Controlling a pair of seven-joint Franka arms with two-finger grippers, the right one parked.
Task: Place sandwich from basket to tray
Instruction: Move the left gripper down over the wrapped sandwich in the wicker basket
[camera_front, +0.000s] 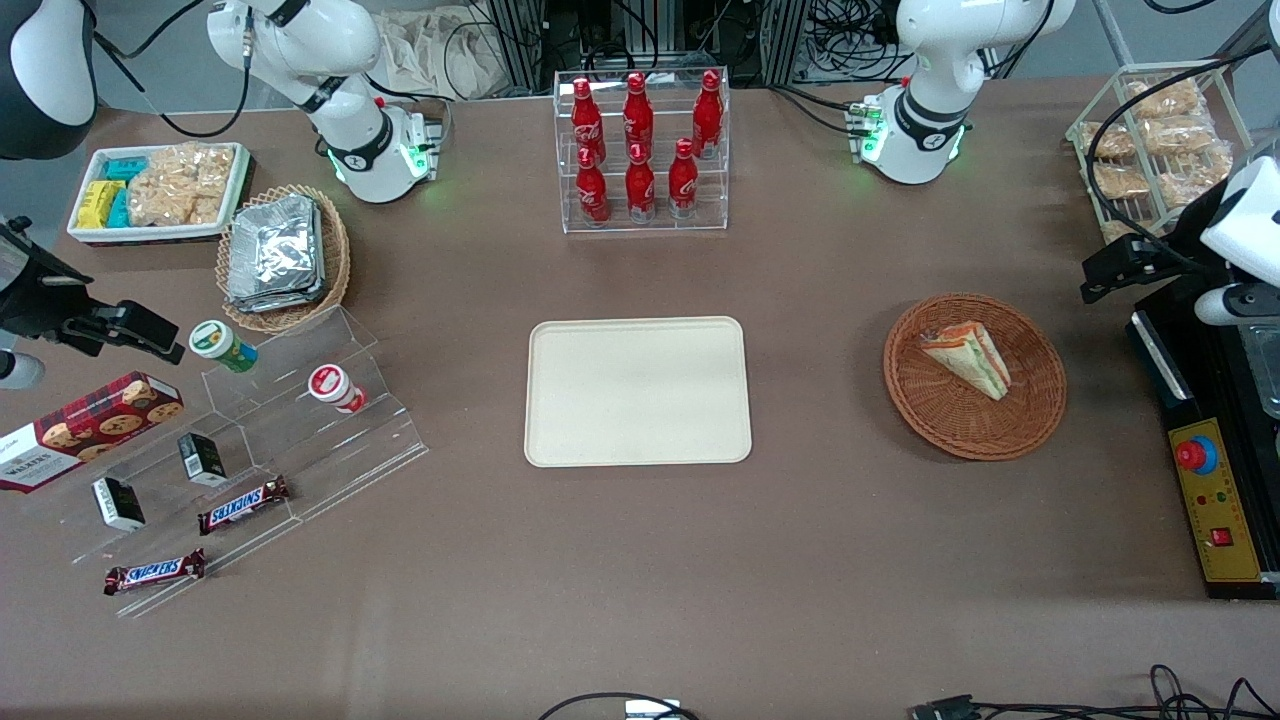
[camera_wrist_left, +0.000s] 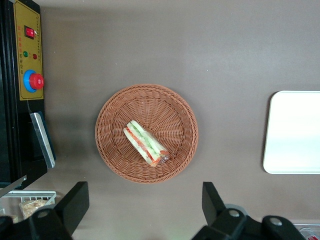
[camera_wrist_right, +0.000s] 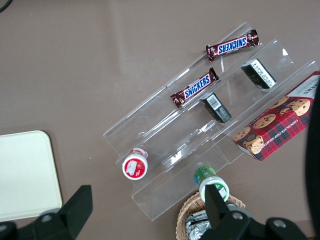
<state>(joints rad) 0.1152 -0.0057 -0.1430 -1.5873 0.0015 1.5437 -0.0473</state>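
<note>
The brown counter (camera_front: 640, 580) fills the front view, and dead centre on it lies the cream tray (camera_front: 638, 391), bare and flat. Right of centre in that frame sits the round reddish-brown basket (camera_front: 975, 375), well apart from the tray with open counter between them, and the sandwich (camera_front: 968, 357) lies in the basket, a wedge on its side with orange and green layers showing. At the right edge, a black control box (camera_front: 1215, 500) with a red button stands just beside the basket's stretch of counter. Up top centre, a clear rack of red bottles (camera_front: 640, 150); upper right, a wire rack of bagged snacks (camera_front: 1160, 140). Over on the left, a clear stepped display (camera_front: 250, 460) carries candy bars and small cups, with a tan basket of foil packets (camera_front: 283, 255) and a white dish of snacks (camera_front: 158, 190) above it. From the wrist camera, the end effector (camera_wrist_left: 145, 207) hovers high over the counter beside the basket, fingers (camera_wrist_left: 75, 202) spread wide and holding nothing; sandwich (camera_wrist_left: 146, 143) in full view in the basket (camera_wrist_left: 146, 134), nothing covering it.
</note>
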